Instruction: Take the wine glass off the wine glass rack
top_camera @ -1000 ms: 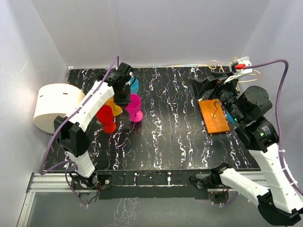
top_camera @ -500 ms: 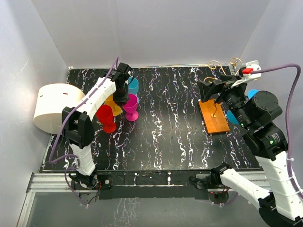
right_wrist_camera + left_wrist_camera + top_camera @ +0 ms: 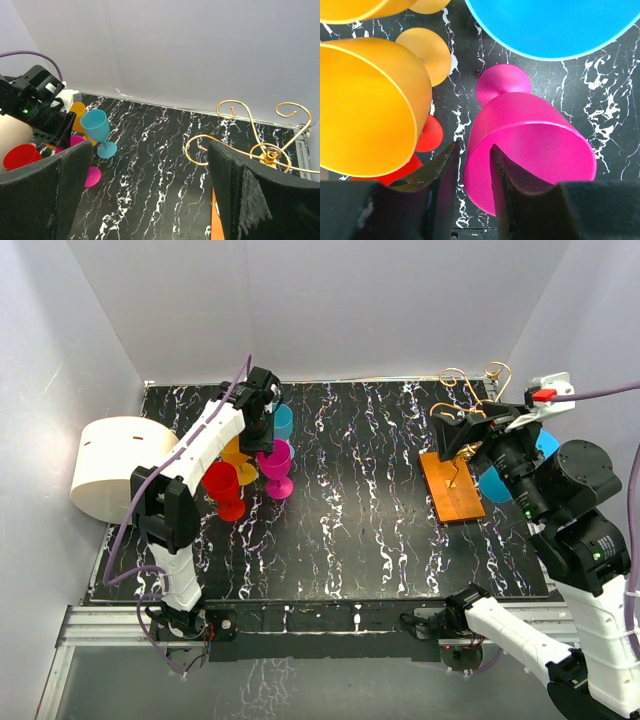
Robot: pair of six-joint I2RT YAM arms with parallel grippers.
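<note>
1. The wine glass rack stands on the right part of the desk. Its orange base plate lies flat and its gold hooks curl above the plate's far end.
2. The magenta wine glass stands upright on the desk, well to the left of the rack and off its hooks. It is almost exactly where it stood a second ago.
3. The left hand hangs over that glass. Its fingers are narrowly apart with the rim wall between them, and a dark gap shows beside the wall, so nothing is clamped. A second ago they sat closer together.
4. The right hand is above the far end of the rack's base plate, fingers spread wide and empty, with the gold hooks showing beyond them.
5. A second ago the right hand sat a little farther left. Since then the right arm has swung rightward.
6. Three more glasses stand with the magenta one, all well left of the rack and unmoved:
   - an orange wine glass just beside it on the side away from the rack
   - a red wine glass nearer the arm bases
   - a blue wine glass farther back
7. A white cylinder lies farthest from the rack, past the desk's left edge.
</note>
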